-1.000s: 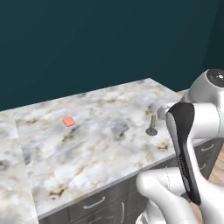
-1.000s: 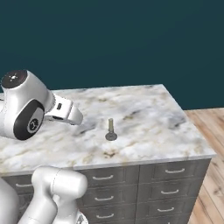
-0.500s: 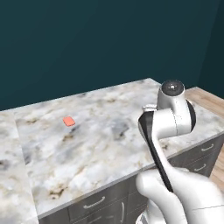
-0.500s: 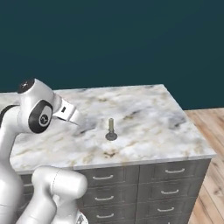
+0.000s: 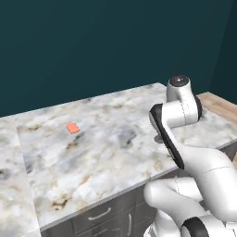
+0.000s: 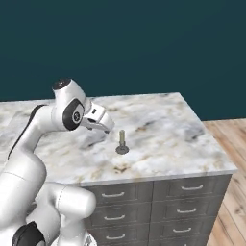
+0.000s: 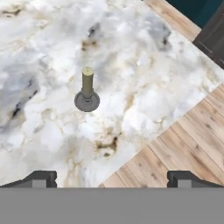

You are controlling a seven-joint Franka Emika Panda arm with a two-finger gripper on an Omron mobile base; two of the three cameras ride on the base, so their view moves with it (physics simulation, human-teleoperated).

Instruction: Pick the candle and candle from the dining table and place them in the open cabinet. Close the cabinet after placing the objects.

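- Left base view: I am reaching over the broad white-and-grey marble dining table [image 5: 92, 152], whose grey drawers are showing below its front edge. A small orange-red block [image 5: 72, 128] is lying on it, well apart from my arm. A dark teal wall is standing behind the table.
- Right base view: my two-finger gripper [image 6: 106, 126] is hovering just beside the short cream candle on its grey metal holder [image 6: 122, 142], which is standing upright near the table's front edge. I judge I am approaching for the first pick.
- Hand view: my finger tips [image 7: 40, 178] are spread wide, holding nothing. Next I am needing to descend and centre on the candle. Wooden flooring [image 7: 183, 135] is lying beyond the table.
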